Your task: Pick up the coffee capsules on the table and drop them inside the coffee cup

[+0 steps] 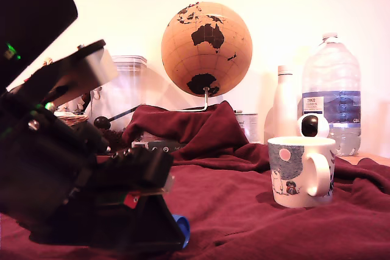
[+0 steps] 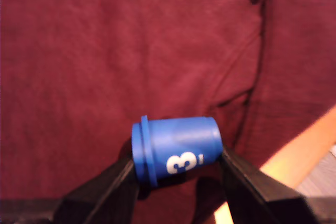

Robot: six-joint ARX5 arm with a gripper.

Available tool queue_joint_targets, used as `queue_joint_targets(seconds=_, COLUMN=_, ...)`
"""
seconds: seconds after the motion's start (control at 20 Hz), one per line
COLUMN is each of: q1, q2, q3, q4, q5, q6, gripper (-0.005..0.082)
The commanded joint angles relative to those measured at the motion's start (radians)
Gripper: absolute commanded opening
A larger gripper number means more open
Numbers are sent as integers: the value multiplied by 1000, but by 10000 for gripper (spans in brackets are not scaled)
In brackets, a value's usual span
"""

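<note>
Capsule mark: a white "3" on the side of the blue coffee capsule (image 2: 176,148).
Bottle label: blue band on the water bottle (image 1: 332,89) behind the coffee cup (image 1: 298,172); its print is too small to read.

You are looking at an arm (image 1: 55,168) built of bulky matte black housings, dark enough that its edges blur together in the exterior view. A small green light glows near its upper end, and another faint green dot sits lower down. A pale grey-white block is mounted on its upper side. You can spot a small silver screw head on the black casing and a red tab near the gripper (image 2: 178,174). Your wrist view shows two black, wedge-shaped fingers (image 2: 105,187) tapering toward their tips.
</note>
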Motion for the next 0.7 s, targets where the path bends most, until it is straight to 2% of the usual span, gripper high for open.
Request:
queue_joint_targets(seconds=0.0, q1=-2, q2=-48, q3=0, q4=10, q5=1, q6=32, gripper=320)
queue_joint_targets(seconds=0.2, q1=-2, q2=-121, q3=0, q4=10, q5=1, q6=93, gripper=320)
queue_joint_targets(seconds=0.4, q1=-2, q2=-193, q3=0, q4=13, q5=2, q6=182, gripper=320)
queue_joint_targets(seconds=0.5, q1=-2, q2=-225, q3=0, q4=23, q5=5, q6=257, gripper=320)
queue_joint_targets(seconds=0.55, q1=-1, q2=-238, q3=0, q4=35, q5=5, q6=266, gripper=320)
queue_joint_targets(seconds=0.65, q1=-1, q2=-253, q3=1, q4=79, q5=13, q6=322, gripper=320)
